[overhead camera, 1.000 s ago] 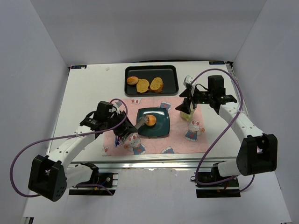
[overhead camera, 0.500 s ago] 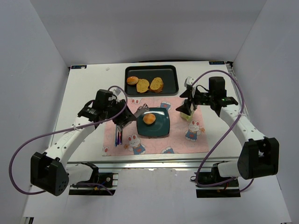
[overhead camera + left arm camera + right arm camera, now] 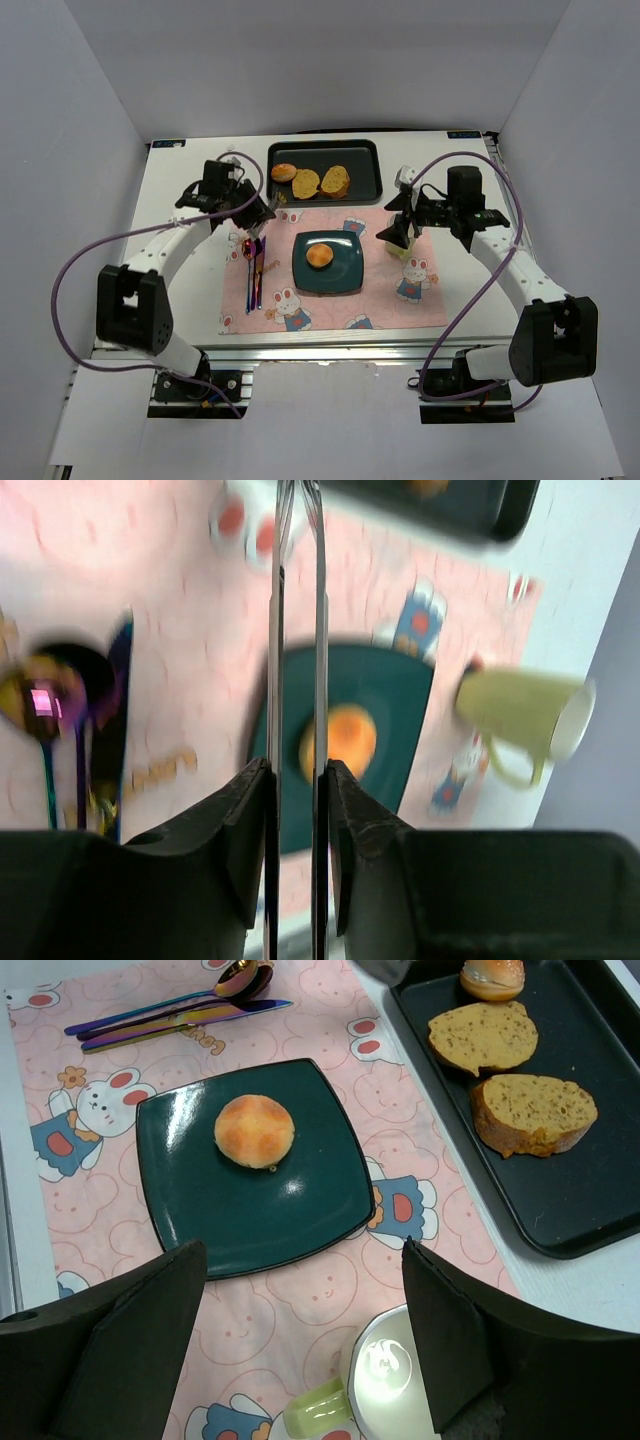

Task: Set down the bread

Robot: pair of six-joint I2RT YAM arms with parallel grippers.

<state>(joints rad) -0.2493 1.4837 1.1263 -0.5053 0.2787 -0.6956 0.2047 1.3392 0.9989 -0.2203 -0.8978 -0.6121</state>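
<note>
One round orange bun (image 3: 320, 256) lies on the dark-green square plate (image 3: 345, 275); it also shows in the right wrist view (image 3: 254, 1130) and, blurred, in the left wrist view (image 3: 340, 742). Another bun (image 3: 284, 172) and two toasted slices (image 3: 306, 183) (image 3: 335, 181) lie in the black tray (image 3: 365, 165). My left gripper (image 3: 256, 210) (image 3: 297, 770) is shut on thin metal tongs (image 3: 277, 630), left of the tray, with nothing between the blades. My right gripper (image 3: 400, 228) (image 3: 300, 1350) is open and empty over a green mug (image 3: 400, 1380).
Iridescent cutlery (image 3: 252, 262) (image 3: 180, 1015) lies on the pink bunny placemat (image 3: 400, 300), left of the plate. The green mug (image 3: 398, 245) stands right of the plate. White walls enclose the table on three sides.
The tongs let go of the bun on the plate. My left arm then swung back and left toward the tray's left end. My right arm barely moved.
</note>
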